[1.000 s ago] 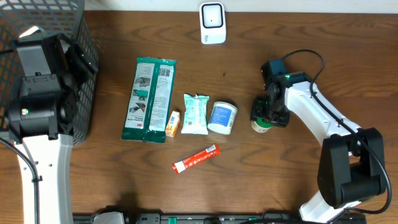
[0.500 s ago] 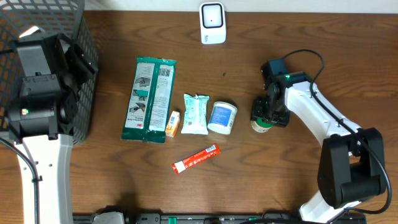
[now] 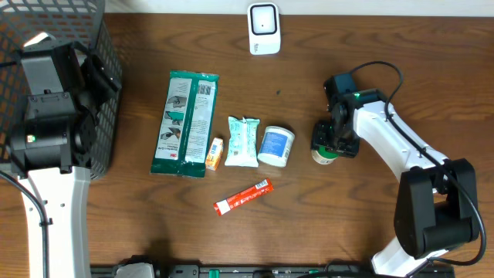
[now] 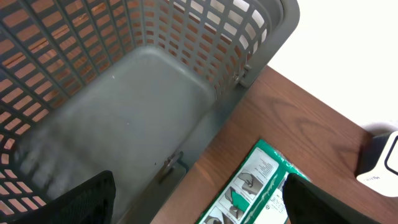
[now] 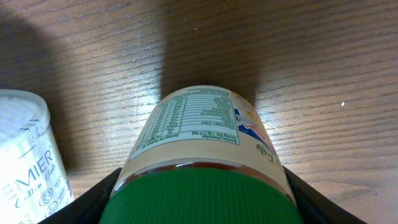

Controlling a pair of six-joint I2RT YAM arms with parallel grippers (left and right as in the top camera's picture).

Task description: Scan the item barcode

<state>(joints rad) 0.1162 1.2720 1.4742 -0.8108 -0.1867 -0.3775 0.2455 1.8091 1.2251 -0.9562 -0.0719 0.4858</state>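
Ribbing on the green lid [image 5: 202, 196] is giving the right tool [image 5: 200, 177] a non-slip seat. Its fingers [image 5: 93, 202] are clamping the jar [image 5: 199, 127] at lid level, one on each side. The jar is sitting at the right of the worktop [image 5: 323, 56], just beside a white tub [image 5: 25, 155]; whether it is resting or lifted cannot be told. Its body is looking rigid, cylindrical and smooth under a glossy label, so a lower hold is likely risking slip. Weight is probably moderate. No barcode is showing. Over the grey lattice basket [image 4: 137, 93], the left tool [image 4: 199, 190] is hanging wide open and empty. At the far edge, the white scanner [image 3: 263, 28] is standing well apart from the jar.
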